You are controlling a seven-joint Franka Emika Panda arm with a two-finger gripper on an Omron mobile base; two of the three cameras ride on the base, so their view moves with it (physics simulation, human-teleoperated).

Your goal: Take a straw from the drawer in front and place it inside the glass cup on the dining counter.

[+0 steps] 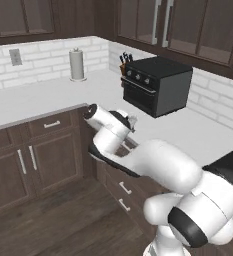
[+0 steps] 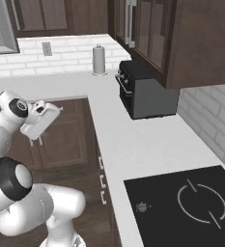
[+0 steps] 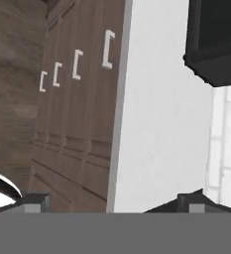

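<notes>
Over the edge of the white worktop (image 1: 48,97) the arm is folded, and its gripper (image 3: 114,198) stands released, with the two fingertips (image 3: 35,201) far apart and nothing between them. From the hand view I see the worktop running as a white band, and beside it a row of brown cabinet fronts with four small silver handles (image 3: 107,48); which of these fronts is the drawer of the task I cannot tell. No front looks pulled out.

On the worktop a black toaster oven (image 1: 157,85) stands near the corner, with a knife block (image 1: 124,64) just behind it against the white brick wall (image 1: 43,60). A paper towel roll (image 1: 77,64) stands upright further left, near the wall, to the right of an outlet (image 1: 16,57). Dark upper cabinets (image 2: 155,34) hang above.

From the right base view a black cooktop (image 2: 184,205) lies flush in the worktop, well apart from the oven. The hand (image 2: 39,120) is tilted in front of the lower cabinets (image 2: 68,135), above the dark wooden floor (image 1: 53,220).
</notes>
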